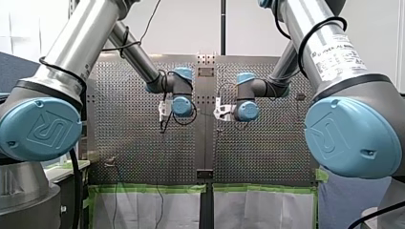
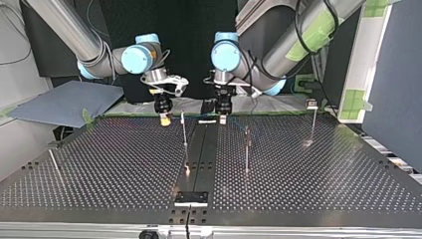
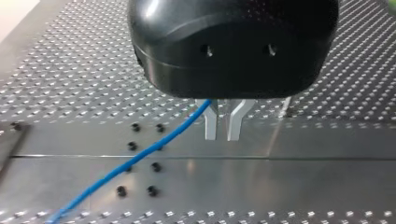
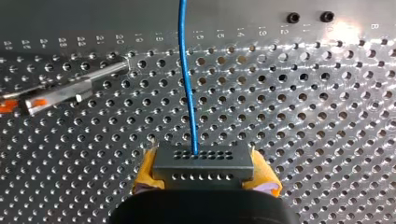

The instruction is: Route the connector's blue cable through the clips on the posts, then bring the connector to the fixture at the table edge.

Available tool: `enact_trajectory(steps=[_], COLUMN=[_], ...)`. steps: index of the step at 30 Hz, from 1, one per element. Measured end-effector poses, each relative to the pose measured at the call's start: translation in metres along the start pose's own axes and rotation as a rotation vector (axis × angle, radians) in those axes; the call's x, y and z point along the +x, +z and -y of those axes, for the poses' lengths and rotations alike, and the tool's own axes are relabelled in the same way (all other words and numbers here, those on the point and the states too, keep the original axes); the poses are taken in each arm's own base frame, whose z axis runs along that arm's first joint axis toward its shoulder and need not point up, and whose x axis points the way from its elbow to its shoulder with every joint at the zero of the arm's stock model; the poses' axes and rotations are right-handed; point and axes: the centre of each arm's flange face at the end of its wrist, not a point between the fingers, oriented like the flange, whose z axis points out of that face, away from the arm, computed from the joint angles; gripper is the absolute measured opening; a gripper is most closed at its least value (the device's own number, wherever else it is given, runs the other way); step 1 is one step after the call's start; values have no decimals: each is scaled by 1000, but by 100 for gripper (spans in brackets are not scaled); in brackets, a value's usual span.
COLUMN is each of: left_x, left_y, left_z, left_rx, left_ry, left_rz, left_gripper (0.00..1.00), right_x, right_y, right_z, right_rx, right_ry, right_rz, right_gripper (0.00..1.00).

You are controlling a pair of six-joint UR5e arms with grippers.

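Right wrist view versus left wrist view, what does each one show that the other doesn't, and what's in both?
Only the right wrist view shows the connector clamped between my right gripper's yellow pads, with a post beside the blue cable. Only the left wrist view shows my left gripper, over the table's plain middle strip. Both show that blue cable running over the perforated table.

A blue-grey sheet (image 2: 64,102) lies beside the perforated table (image 2: 323,164), at the top view's left.
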Motion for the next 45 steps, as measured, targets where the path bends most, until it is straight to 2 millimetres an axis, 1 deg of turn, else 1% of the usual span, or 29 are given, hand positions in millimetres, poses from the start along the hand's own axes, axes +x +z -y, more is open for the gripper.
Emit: enact_trajectory(steps=[4, 13, 16, 22, 29, 38, 42, 45], left_x=[13, 21, 25, 41, 44, 44, 47, 56], left_y=[-3, -7, -9, -11, -16, -26, -30, -31], left_z=[2, 4, 6, 12, 18, 30, 33, 34], left_rx=[8, 16, 19, 30, 43, 67, 76, 77], left_ry=[5, 3, 7, 18, 18, 19, 18, 23], left_rz=[-11, -8, -15, -31, -31, -30, -33, -43], left_gripper=[14, 14, 14, 14, 14, 14, 14, 14], right_x=[-3, -12, -18, -30, -46, -67, -70, -72], right_y=[-3, -10, -15, -25, -38, -55, -58, -59], right_z=[2, 5, 5, 2, -6, -14, -16, -17], right_rx=[2, 2, -4, -36, -73, -86, -90, -93], right_ry=[-2, -4, -4, -10, -11, -8, -10, -11], right_rz=[12, 36, 40, 65, 80, 90, 93, 95], right_gripper=[0, 0, 0, 0, 0, 0, 0, 0])
